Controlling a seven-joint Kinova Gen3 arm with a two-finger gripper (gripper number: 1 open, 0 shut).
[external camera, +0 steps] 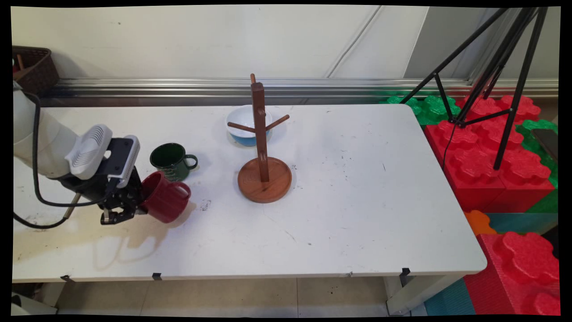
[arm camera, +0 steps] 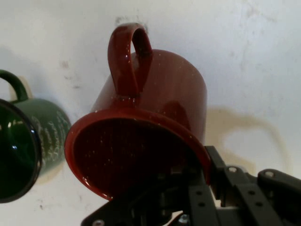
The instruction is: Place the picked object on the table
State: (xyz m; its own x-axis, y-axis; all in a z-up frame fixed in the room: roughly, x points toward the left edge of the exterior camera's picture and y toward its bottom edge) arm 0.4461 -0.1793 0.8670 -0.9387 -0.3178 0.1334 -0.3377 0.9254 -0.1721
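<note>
Gripper [external camera: 134, 206], black, two-fingered, at the table's left near part, clenched on the rim of a dark red mug [external camera: 164, 197]. In the hand view one finger [arm camera: 217, 175] lies outside the rim of the red mug [arm camera: 141, 127] and the other reaches inside the mouth; the rim sits between them. Mug held tilted on its side, mouth toward the gripper, base pointing away to the right and down toward the table [external camera: 348, 214]; handle uppermost in the hand view, on the far side in the main view. Whether the mug's lower edge touches the tabletop cannot be told; its shadow lies directly under it.

Green mug [external camera: 170, 161], dark, upright, handle to the right, standing on the table just beyond the red mug, near it but apart. In the hand view the green mug [arm camera: 28, 146] appears at the left edge.

Mug tree [external camera: 262, 147], brown wood: round base, upright post, pegs to both sides, all bare. Stands near the table's middle, to the right of both mugs and well apart from the gripper.

Bowl [external camera: 245, 125], white inside and blue outside, on the table just behind the mug tree.

Wicker basket [external camera: 33, 67], dark, at far left by the wall.

Tripod [external camera: 500, 67], black, over red and green foam blocks [external camera: 487, 152] at right, off the table.
</note>
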